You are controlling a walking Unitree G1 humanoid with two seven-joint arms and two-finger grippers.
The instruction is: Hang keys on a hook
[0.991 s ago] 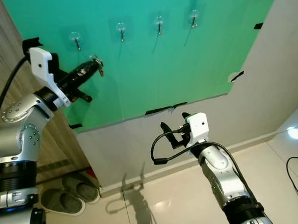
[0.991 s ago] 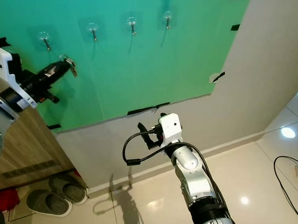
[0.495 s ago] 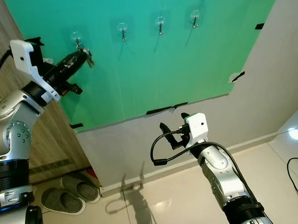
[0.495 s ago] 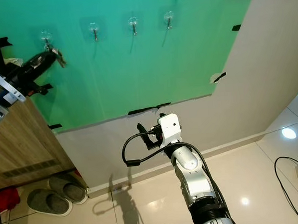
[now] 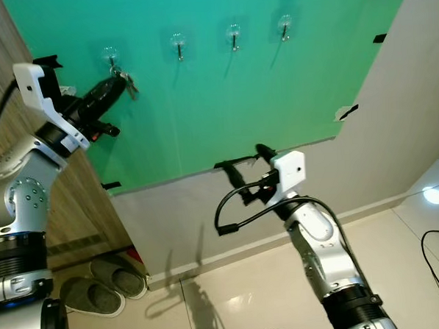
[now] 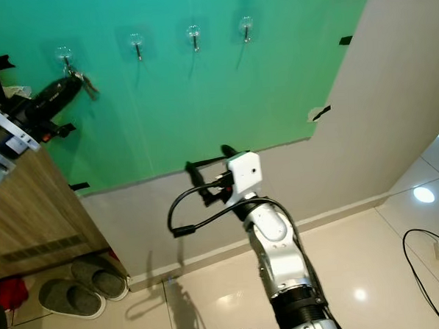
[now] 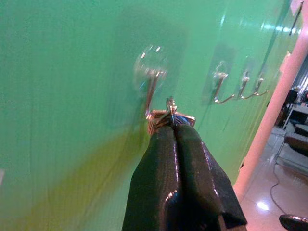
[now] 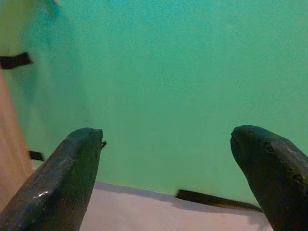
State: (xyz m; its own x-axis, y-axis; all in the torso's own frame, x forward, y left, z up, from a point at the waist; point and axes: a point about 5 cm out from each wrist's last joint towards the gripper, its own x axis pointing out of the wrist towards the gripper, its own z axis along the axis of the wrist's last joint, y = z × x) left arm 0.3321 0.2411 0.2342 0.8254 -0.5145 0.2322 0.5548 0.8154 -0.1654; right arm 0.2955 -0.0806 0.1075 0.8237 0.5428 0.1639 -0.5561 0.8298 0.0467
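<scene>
Several clear hooks with metal prongs are stuck in a row high on a green sheet [image 5: 223,98] on the wall. My left gripper [image 5: 124,82] is raised to the leftmost hook [image 5: 111,58] and is shut on the keys [image 5: 130,84]. In the left wrist view the keys [image 7: 169,117] sit at the fingertips right against that hook's prong [image 7: 151,90]; whether the ring is over the prong I cannot tell. My right gripper [image 5: 245,163] is lifted in front of the sheet's lower edge, open and holding nothing, with its fingers [image 8: 67,178] spread wide.
A wooden cabinet [image 5: 1,80] stands at the left against the wall. Grey slippers [image 5: 101,285] lie on the glossy tiled floor below it. A black cable [image 5: 438,263] runs along the floor at the right. Black tape strips [image 5: 241,161] hold the sheet's edge.
My left gripper rose up and to the left with the keys, from below the hooks to the leftmost hook. My right arm lifted and turned toward the green sheet.
</scene>
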